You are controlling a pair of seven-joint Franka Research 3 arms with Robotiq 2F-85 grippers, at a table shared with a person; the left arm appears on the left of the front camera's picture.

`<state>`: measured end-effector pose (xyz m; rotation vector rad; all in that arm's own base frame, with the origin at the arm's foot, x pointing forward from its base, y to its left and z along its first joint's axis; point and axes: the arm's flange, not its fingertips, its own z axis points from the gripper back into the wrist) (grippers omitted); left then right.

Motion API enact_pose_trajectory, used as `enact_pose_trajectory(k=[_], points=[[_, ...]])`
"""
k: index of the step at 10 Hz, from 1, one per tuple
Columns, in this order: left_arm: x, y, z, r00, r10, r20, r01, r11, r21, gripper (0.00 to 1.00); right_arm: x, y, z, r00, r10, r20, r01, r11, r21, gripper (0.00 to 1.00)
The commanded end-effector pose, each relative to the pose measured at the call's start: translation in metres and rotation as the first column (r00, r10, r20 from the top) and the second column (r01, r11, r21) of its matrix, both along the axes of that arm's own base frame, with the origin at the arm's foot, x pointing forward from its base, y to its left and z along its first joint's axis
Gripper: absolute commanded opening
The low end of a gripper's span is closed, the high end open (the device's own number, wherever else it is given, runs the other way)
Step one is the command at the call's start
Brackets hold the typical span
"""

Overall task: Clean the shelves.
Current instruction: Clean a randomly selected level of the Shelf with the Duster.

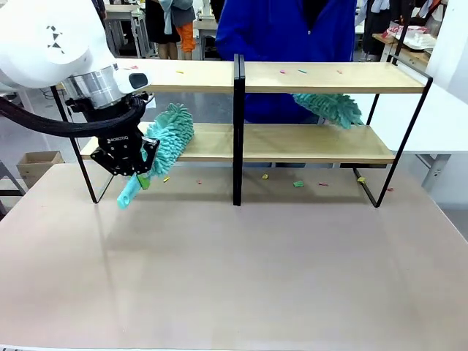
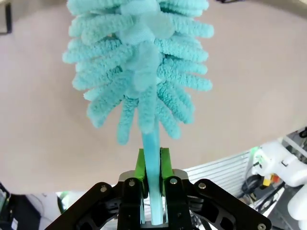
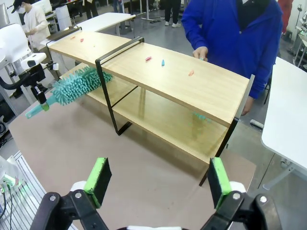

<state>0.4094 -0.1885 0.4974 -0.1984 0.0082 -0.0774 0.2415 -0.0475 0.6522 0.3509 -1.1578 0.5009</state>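
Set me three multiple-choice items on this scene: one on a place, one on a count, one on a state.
1. Where is the fluffy head of the duster in the left claw?
A. On the top board
B. By the left end of the lower board of the shelves
C. Flat on the tabletop

2. How many teal dusters does the front view show?
A. One
B. Two
C. Three

3. How does the right claw stand?
A. Open, holding nothing
B. Shut on a duster
C. Shut on a cloth

Answers:
1 B: the head overlaps that board's left end.
2 B: a second duster lies between the boards on the right, in front of the person.
3 A: its green pads stand wide apart with nothing between them.
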Motion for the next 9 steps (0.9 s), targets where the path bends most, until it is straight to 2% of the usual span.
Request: enact_pose_trajectory(k=[1,4,6,7,9], points=[[-0.008,0.017,0.007,0.99,0.13,-0.051,-0.127,0.991,0.048,0.13,0.0,0.001,0.0,1.0,0.001,0.0,-0.001,1.0,0.002,1.0],[-0.019,0.039,0.007,0.953,0.28,-0.113,-0.259,0.951,0.17,0.13,0.0,0.001,0.0,1.0,0.001,0.0,-0.001,1.0,0.002,1.0],[-0.026,0.054,0.02,0.914,0.406,-0.007,-0.392,0.887,0.243,0.13,0.0,0.001,0.0,1.0,0.001,0.0,-0.001,1.0,0.002,1.0],[-0.03,0.06,0.025,0.899,0.439,0.01,-0.425,0.865,0.266,0.13,0.0,0.001,0.0,1.0,0.001,0.0,-0.001,1.0,0.002,1.0],[-0.036,0.065,0.028,0.899,0.438,0.027,-0.422,0.848,0.321,0.13,0.0,0.001,0.0,1.0,0.001,0.0,-0.001,1.0,0.002,1.0]])
